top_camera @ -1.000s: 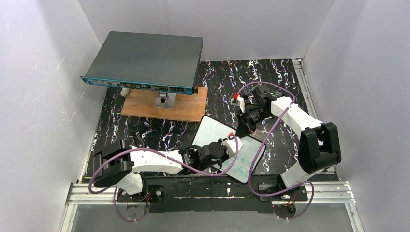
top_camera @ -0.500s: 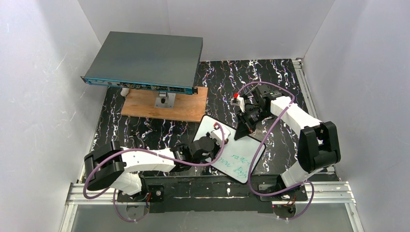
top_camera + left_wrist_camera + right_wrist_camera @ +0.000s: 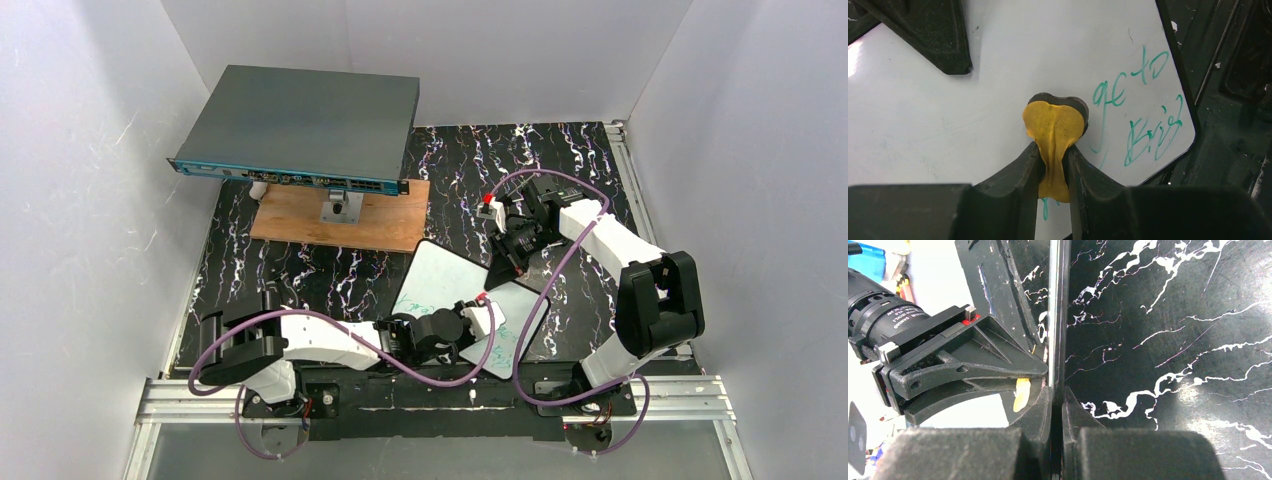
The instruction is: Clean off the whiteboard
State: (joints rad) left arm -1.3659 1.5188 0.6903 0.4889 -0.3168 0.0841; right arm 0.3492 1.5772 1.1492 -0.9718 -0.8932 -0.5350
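Pinching yellow pad against whiteboard, left fingers; overhead view hides pad.

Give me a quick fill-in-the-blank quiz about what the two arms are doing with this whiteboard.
1. The left gripper pinches a wiping pad whose colour is ____.
2. The writing on the whiteboard is ____ in colour.
3. The right gripper is shut on the whiteboard's ____.
Missing words: yellow; green; edge.
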